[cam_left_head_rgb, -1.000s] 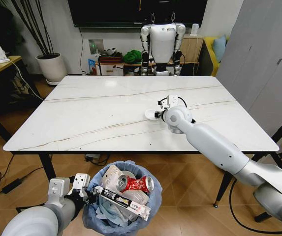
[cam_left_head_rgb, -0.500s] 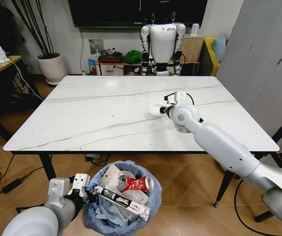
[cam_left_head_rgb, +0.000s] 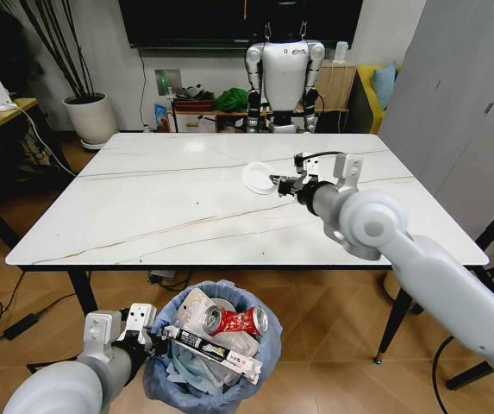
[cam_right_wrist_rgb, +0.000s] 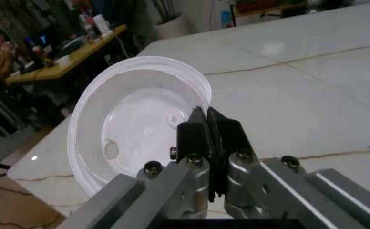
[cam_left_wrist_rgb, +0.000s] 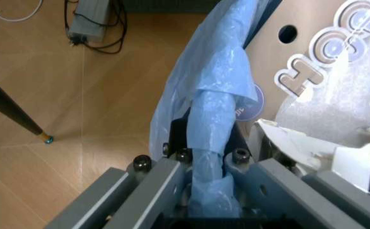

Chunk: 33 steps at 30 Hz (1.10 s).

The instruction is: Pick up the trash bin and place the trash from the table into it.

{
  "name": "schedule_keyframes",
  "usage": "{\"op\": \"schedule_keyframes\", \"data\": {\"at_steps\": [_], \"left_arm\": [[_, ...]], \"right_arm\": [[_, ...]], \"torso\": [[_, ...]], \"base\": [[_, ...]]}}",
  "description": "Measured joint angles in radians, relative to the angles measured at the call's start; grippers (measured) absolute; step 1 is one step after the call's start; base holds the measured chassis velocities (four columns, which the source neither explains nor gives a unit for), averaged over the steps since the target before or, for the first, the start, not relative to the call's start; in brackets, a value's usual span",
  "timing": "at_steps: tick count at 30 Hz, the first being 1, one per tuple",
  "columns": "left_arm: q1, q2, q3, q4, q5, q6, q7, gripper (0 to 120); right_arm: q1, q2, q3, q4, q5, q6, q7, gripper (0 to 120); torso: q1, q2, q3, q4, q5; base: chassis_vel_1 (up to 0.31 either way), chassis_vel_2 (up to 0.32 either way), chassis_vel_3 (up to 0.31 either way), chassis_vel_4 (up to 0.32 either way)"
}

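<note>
Our right tool is pinching the rim of the white plastic bowl, fingers pressed together on its edge, holding it well above the bench over the middle part. Our left tool is clamped on the rim of the bin, its bag caught between the fingers. The bin sits low before the bench's near edge, full of trash: a red can, a long packet, and cardboard.
</note>
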Motion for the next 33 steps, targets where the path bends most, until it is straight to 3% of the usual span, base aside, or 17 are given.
{"op": "schedule_keyframes", "data": {"at_steps": [5, 17, 33], "left_arm": [[-0.004, -0.002, 0.000, 0.000, -0.004, 0.000, -0.007, 0], [-0.020, -0.003, 0.002, 0.000, -0.015, 0.000, -0.022, 0], [-0.028, -0.010, -0.001, 0.000, -0.025, 0.000, -0.031, 0]], "right_arm": [[-0.088, -0.062, 0.041, 0.128, 0.005, 0.001, -0.042, 0], [-0.318, -0.130, 0.118, 0.319, -0.048, -0.019, -0.116, 0], [-0.511, -0.178, 0.187, 0.331, -0.094, -0.061, -0.179, 0]], "torso": [[0.000, 0.000, 0.000, 0.0001, -0.0001], [0.000, 0.000, 0.000, -0.0004, 0.0001], [0.000, 0.000, 0.000, 0.0001, -0.0001]], "base": [[0.000, 0.000, 0.000, 0.000], [0.000, 0.000, 0.000, 0.000], [0.000, 0.000, 0.000, 0.000]]}}
